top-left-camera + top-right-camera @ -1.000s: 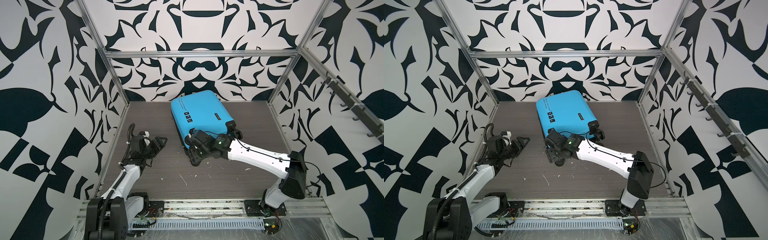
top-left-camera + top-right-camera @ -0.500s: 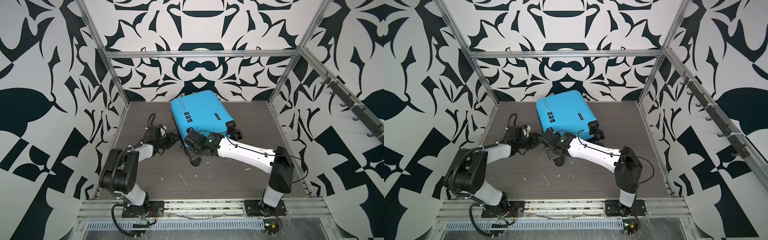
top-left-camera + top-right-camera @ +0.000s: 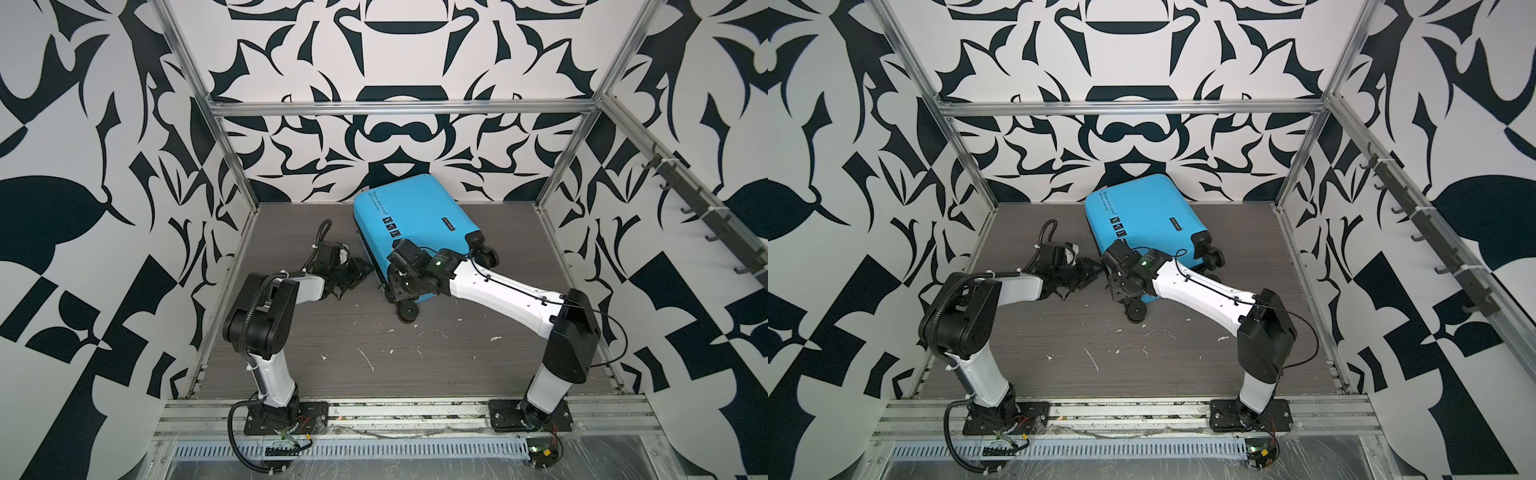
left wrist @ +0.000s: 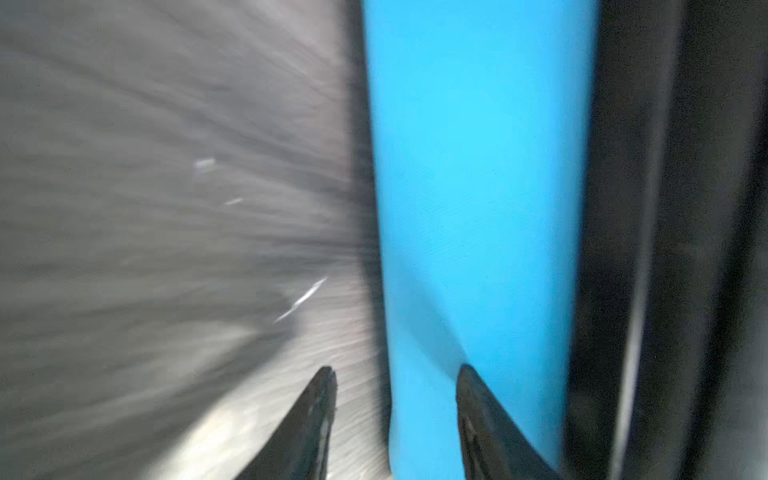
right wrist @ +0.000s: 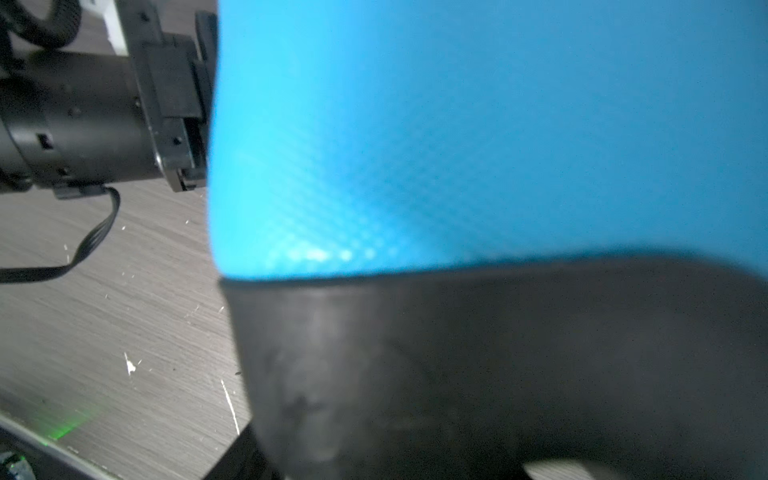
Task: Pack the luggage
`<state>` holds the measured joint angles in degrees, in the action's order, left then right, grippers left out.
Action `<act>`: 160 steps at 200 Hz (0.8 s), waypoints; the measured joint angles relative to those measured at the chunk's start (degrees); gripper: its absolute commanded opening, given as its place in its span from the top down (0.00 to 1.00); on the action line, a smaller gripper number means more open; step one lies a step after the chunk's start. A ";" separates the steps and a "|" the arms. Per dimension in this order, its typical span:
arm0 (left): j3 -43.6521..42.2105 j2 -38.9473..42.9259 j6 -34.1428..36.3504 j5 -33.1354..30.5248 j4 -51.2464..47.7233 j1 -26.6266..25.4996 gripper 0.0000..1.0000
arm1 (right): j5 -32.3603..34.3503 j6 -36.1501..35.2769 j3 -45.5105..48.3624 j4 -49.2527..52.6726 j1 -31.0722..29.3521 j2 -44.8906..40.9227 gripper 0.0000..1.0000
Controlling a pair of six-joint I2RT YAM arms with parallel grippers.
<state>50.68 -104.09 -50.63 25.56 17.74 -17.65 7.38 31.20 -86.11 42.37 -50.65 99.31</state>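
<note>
The luggage (image 3: pixel 415 214) (image 3: pixel 1142 216), a bright blue hard-shell suitcase, lies closed on the grey table at the back centre, with black wheels (image 3: pixel 408 311) at its near end. My left gripper (image 3: pixel 360 270) (image 3: pixel 1090 272) is low at its left side. In the left wrist view the left gripper (image 4: pixel 395 372) is open; one fingertip (image 4: pixel 326 382) lies over the table and the other over the blue shell (image 4: pixel 478 187). My right gripper (image 3: pixel 395 287) (image 3: pixel 1119 291) presses at the near left corner by a wheel. Blue shell (image 5: pixel 478 124) and a black mass hide its jaws in the right wrist view.
White scraps (image 3: pixel 365 359) lie scattered on the table's (image 3: pixel 478 365) near half. Aluminium posts (image 3: pixel 232 174) and patterned walls enclose the cell on three sides. A hook rail (image 3: pixel 706 216) runs along the right wall. The suitcase's far end is close to the back wall.
My left arm has swung in from the table's left side to the suitcase's left side and its jaws have narrowed. My right gripper has stayed at the near left corner.
</note>
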 measured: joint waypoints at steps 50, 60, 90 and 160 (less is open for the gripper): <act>5.70 -3.15 -0.02 0.07 0.02 -0.13 0.46 | -1.20 -1.49 0.04 -0.46 2.62 -0.02 0.28; 6.49 -3.39 0.09 0.09 0.02 -0.13 0.46 | -1.46 -1.68 0.04 -0.50 3.08 -0.02 0.28; 6.80 -3.39 0.59 -0.17 0.90 -0.13 0.46 | -2.36 -2.21 0.15 -0.28 4.15 -0.02 0.30; -3.52 20.50 8.52 -4.13 1.38 -0.61 0.39 | -2.45 -3.67 3.28 -0.76 5.03 -2.71 0.00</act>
<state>47.16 -83.59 -42.11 21.43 19.11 -18.26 4.93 27.53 -82.83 41.60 -45.63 96.60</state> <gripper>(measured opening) 0.583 0.989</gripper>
